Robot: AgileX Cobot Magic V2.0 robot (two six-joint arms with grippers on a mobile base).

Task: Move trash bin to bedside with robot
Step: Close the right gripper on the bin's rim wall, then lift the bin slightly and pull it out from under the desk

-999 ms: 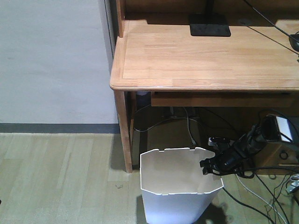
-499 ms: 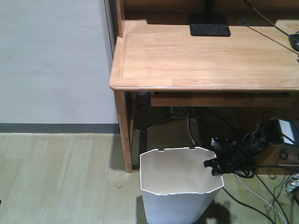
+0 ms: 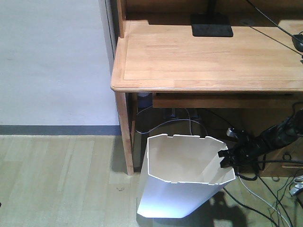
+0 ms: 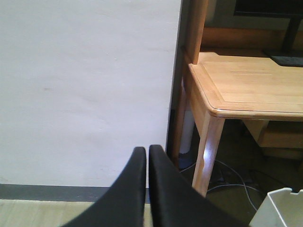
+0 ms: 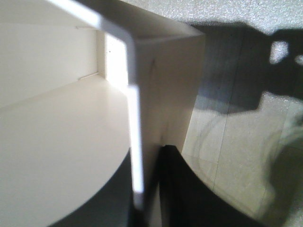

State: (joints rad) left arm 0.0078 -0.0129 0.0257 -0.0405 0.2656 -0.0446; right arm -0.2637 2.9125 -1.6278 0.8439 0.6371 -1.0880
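Bin (image 3: 182, 184): white and open-topped, lifted just off the floor (image 3: 61, 179) under the desk's near edge, just right of its left leg (image 3: 125, 132). It is tilted, with the rim leaning right of the base.
Right gripper (image 3: 223, 158): black, reaching in from the right and clenched on the bin's right rim. Its wrist view shows the thin wall pinched between two fingers (image 5: 189, 189), one inside the bin and one outside.
Left gripper (image 4: 147, 153): fingers pressed together, grasping nothing. It is raised and faces the wall (image 3: 52, 61), and a corner of the bin's rim shows at the lower right of its view.
Desk (image 3: 208, 56): light wood, above and behind the bin. A flat black stand (image 3: 211, 24) rests near its far edge.
Cables (image 3: 255, 198): black and white, trailing over the floor under the desk and right of the bin.
Wall: pale and plain, left of the desk, with a dark skirting (image 3: 57, 129) along the bottom.
Floor: pale wood-look planks.
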